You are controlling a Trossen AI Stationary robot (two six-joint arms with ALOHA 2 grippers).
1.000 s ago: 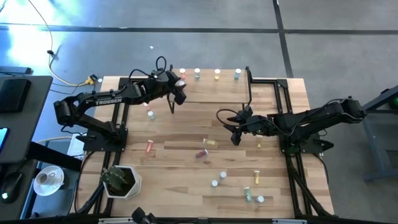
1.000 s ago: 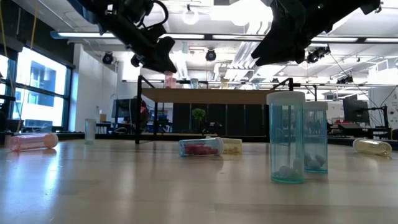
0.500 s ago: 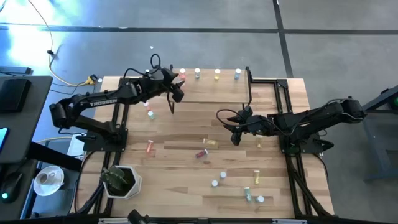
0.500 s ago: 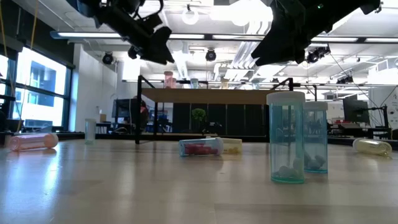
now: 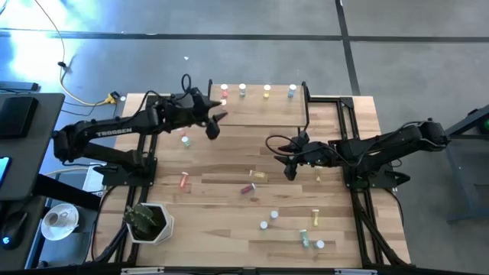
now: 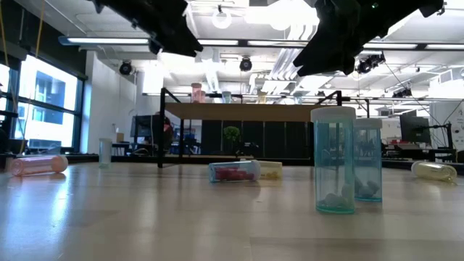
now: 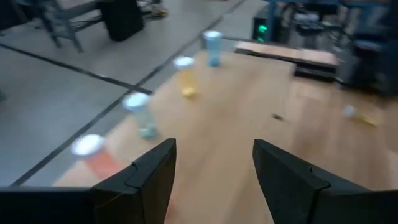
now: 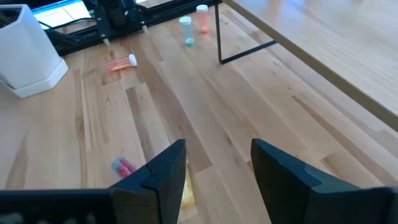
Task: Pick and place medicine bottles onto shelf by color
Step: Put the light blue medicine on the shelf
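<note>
five medicine bottles [image 5: 242, 90] are on the shelf [image 5: 263, 111]; others are scattered on the tabletop [image 5: 229, 214]. both end effectors, left [image 5: 215, 127] and right [image 5: 289, 169], are spread, empty. light, slippery plastic is judged best gripped mid-body.

Bright overhead lights – glare top; left wrist view blurry.

Both arms are dark, almost black, built of slim jointed links on black metal frame bases; the left arm [image 5: 114, 130] carries white "TROSSEN" lettering along its long link, and the right arm [image 5: 382, 145] shows no lettering that can be read. Thin black cables loop up above the left hand [image 5: 213, 122] and beside the right hand [image 5: 289, 164]. Seen from each wrist, the two fingers [image 7: 152, 180] are flat, matte black, angular plates with bevelled edges.
</note>
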